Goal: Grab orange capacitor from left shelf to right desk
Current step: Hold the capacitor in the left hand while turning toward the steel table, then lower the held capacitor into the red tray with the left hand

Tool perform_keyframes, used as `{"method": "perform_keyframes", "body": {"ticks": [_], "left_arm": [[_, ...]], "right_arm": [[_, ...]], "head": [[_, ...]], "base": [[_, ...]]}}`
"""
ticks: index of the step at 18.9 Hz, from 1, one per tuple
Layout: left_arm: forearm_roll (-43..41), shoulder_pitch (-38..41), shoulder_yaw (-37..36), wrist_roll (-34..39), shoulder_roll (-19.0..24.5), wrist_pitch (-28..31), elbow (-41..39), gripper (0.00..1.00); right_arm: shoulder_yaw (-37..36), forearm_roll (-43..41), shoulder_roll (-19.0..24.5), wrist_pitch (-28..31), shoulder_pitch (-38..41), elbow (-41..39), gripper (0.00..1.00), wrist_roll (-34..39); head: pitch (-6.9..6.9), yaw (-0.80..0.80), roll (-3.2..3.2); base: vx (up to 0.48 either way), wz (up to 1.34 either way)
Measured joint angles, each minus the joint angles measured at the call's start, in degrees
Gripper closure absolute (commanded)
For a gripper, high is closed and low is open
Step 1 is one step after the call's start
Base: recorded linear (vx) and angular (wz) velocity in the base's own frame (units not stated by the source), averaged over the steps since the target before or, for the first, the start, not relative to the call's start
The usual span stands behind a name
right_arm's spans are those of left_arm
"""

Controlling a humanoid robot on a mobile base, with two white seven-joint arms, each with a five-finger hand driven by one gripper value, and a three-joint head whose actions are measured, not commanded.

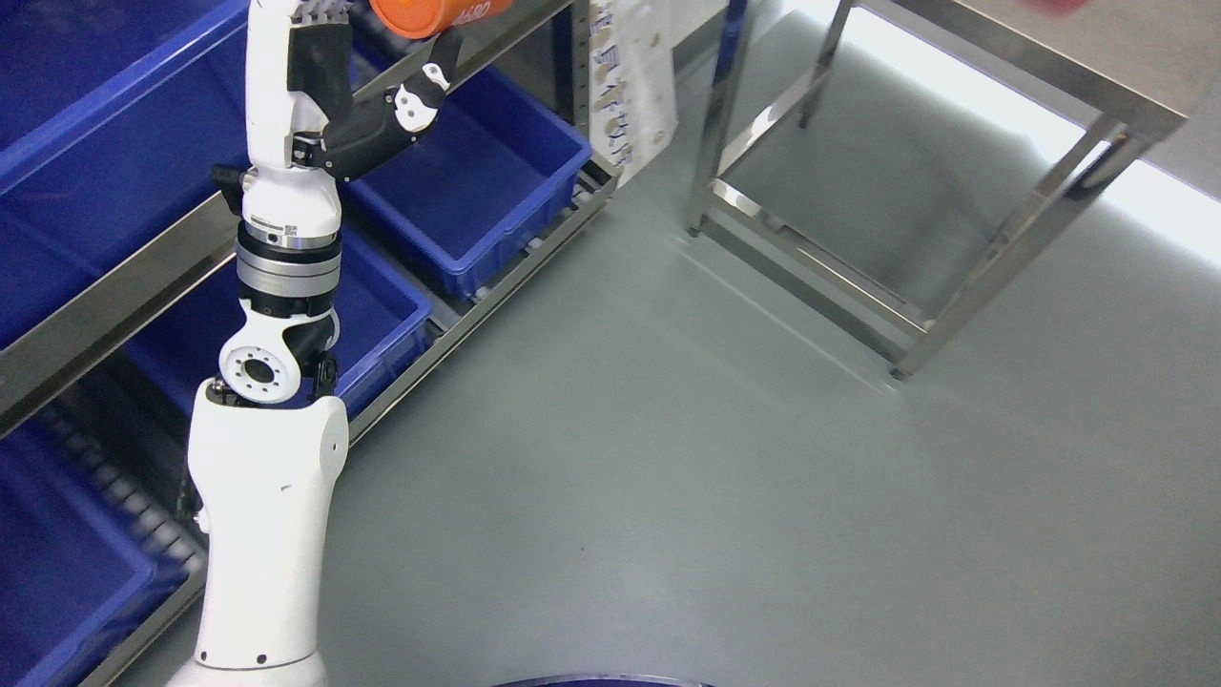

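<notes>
The left robot hand (pixel 382 67) is closed around the orange capacitor (pixel 434 14), raised before the shelf (pixel 114 286), above its blue bins. A rigid, smooth cylinder (probably light, likely slippery): grip mid-body. The table (pixel 1097 91) stands well apart.

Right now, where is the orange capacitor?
In the head view the orange capacitor is at the top edge, left of centre, held in the left robot hand above a blue bin on the shelf.
</notes>
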Motion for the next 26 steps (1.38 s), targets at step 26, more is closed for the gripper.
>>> {"method": "perform_keyframes", "body": {"ticks": [26], "left_arm": [[-0.1,-3.1,-5.7,1.9,0.0,3.7,0.3,0.97]], "right_arm": [[0.0,0.0,0.0,0.2,0.0,0.0,0.0,0.0]], "head": [[0.02,0.0,0.0]], "base": [[0.3,-0.32]]}}
